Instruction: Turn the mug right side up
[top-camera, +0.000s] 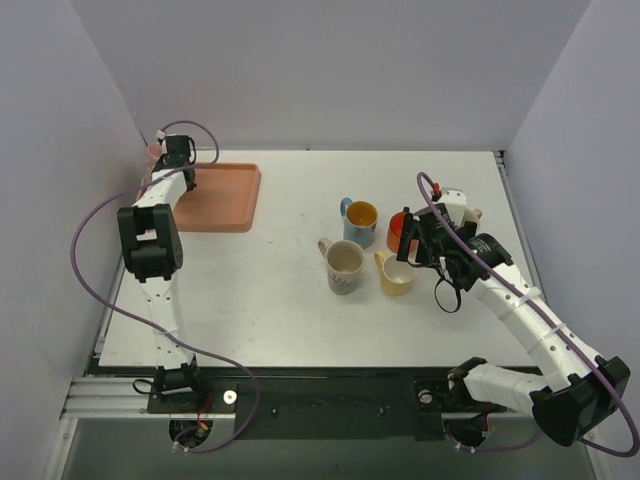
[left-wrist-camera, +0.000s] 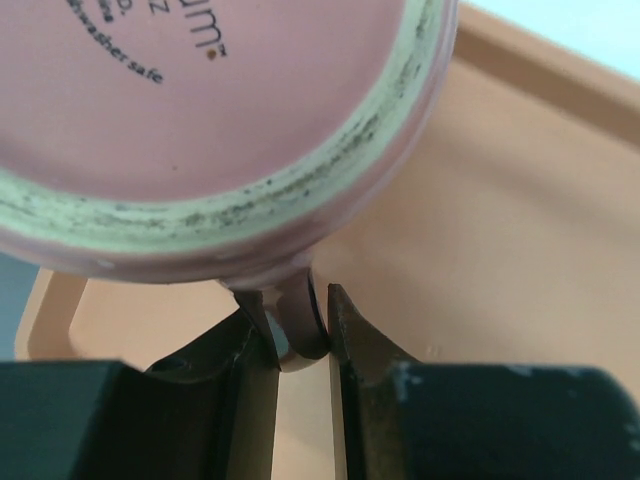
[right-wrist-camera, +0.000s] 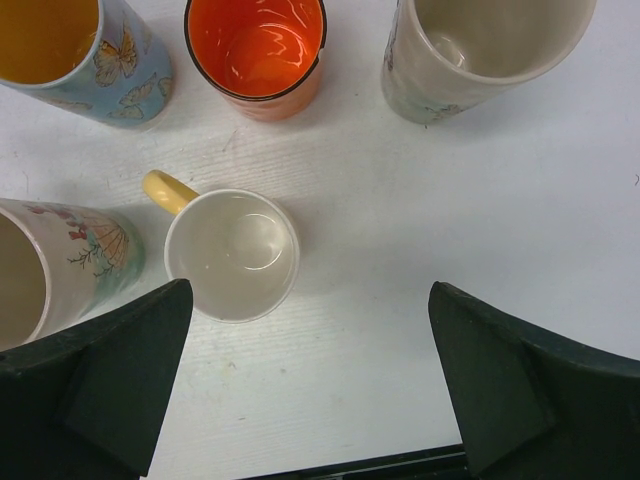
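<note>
The pink mug (left-wrist-camera: 200, 100) fills the left wrist view with its stamped base towards the camera, held over the orange tray (left-wrist-camera: 500, 200). My left gripper (left-wrist-camera: 300, 305) is shut on the mug's handle (left-wrist-camera: 297, 322), one finger on each side. In the top view the left gripper (top-camera: 172, 150) is at the far left edge, and only a sliver of the pink mug (top-camera: 154, 152) shows beside it. My right gripper (right-wrist-camera: 310, 380) is open and empty, hovering above the group of mugs (top-camera: 415, 245).
Upright mugs stand right of centre: a blue one (top-camera: 357, 218), an orange one (top-camera: 400, 228), a floral cream one (top-camera: 343, 265) and a yellow one (top-camera: 395, 272). Another cream mug (right-wrist-camera: 480, 50) shows in the right wrist view. The orange tray (top-camera: 225, 200) lies at the back left.
</note>
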